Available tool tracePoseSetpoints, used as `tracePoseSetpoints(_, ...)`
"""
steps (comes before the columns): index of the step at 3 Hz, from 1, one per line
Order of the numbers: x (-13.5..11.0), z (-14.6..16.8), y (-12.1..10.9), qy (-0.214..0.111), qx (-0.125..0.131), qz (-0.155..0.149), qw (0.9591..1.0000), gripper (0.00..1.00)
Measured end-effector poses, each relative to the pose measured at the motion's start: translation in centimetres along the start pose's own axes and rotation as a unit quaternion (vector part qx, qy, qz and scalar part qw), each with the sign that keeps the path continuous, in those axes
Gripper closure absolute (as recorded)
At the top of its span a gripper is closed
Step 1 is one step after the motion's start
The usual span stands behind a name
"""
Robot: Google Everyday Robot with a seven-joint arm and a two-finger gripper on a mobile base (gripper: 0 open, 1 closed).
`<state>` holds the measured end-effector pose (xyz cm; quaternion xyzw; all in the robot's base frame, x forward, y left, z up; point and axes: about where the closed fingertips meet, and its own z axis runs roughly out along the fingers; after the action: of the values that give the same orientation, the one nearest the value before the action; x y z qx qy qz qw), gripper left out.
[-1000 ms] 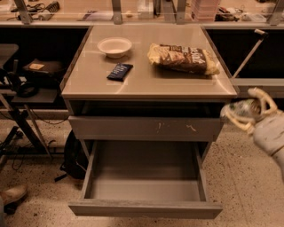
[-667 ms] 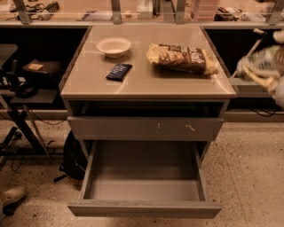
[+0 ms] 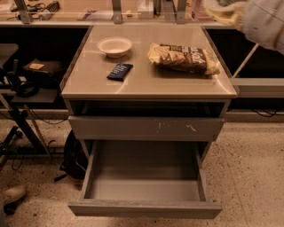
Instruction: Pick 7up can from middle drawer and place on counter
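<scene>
The middle drawer (image 3: pixel 144 209) is pulled out low at the front, and its grey inside holds nothing. The beige counter (image 3: pixel 146 82) lies above it. My gripper (image 3: pixel 220 12) is a blurred pale shape at the top right, high over the counter's back right corner, on the end of the white arm (image 3: pixel 264 22). I cannot make out the 7up can in this view; it is not in the drawer and not on the counter.
On the counter are a white bowl (image 3: pixel 114 46), a dark snack packet (image 3: pixel 120 71) and a chip bag (image 3: pixel 183 58). The scratched drawer front (image 3: pixel 146 127) sits above the open drawer. A cluttered shelf (image 3: pixel 66 13) runs behind. A stand with cables (image 3: pixel 26 84) is left.
The gripper has risen from beside the cabinet's right side, at about counter height, up to above the counter's back right corner. The camera has not moved.
</scene>
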<state>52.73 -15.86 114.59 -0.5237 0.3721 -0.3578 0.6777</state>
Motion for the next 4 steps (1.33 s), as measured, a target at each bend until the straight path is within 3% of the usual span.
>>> tracePoseSetpoints(1, -5.8, 3.5, 4.1, -0.027, -0.089, -0.098, 0.9908, 1.0)
tracePoseSetpoints(2, -6.4, 4.1, 10.6, -0.04, -0.182, -0.128, 0.974, 1.0)
tracePoseSetpoints(4, -4.0, 6.1, 11.3, -0.037, -0.214, -0.12, 0.9687, 1.0)
